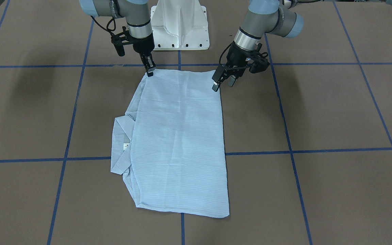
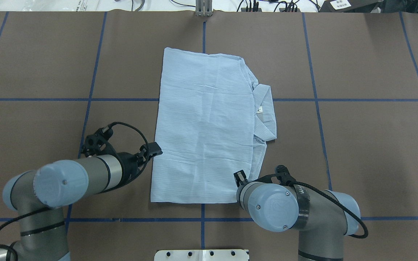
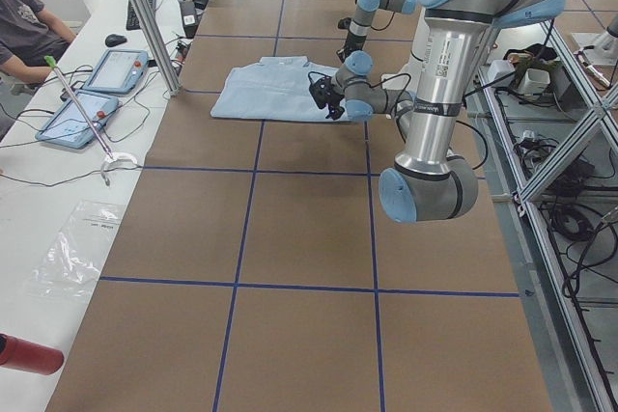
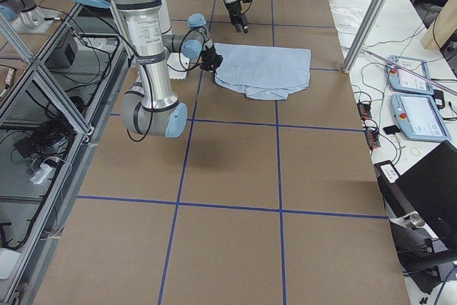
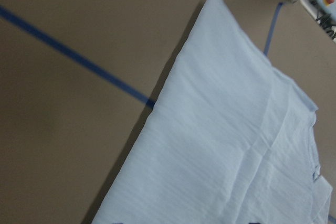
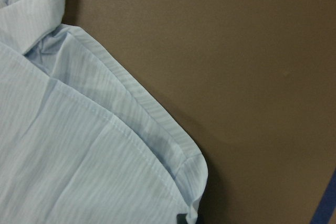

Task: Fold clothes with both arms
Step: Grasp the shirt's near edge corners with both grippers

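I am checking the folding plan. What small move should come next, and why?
Probably the left gripper should close on the near corner of the shirt: its jaws stand open beside it, while the right gripper looks shut on the other near corner.

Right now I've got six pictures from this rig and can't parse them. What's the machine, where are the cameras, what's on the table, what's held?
It is one robot with two arms at a brown table taped into blue squares. Two pictures look down on it, one from behind the robot and one facing it. Two look along the table from its ends. The two close-ups come from cameras on the wrists. On the table lies a pale blue shirt, folded to a rectangle, with its collar sticking out one side. The right gripper has its fingers together at one robot-side corner, apparently pinching it. The left gripper is open at the other corner, holding nothing.
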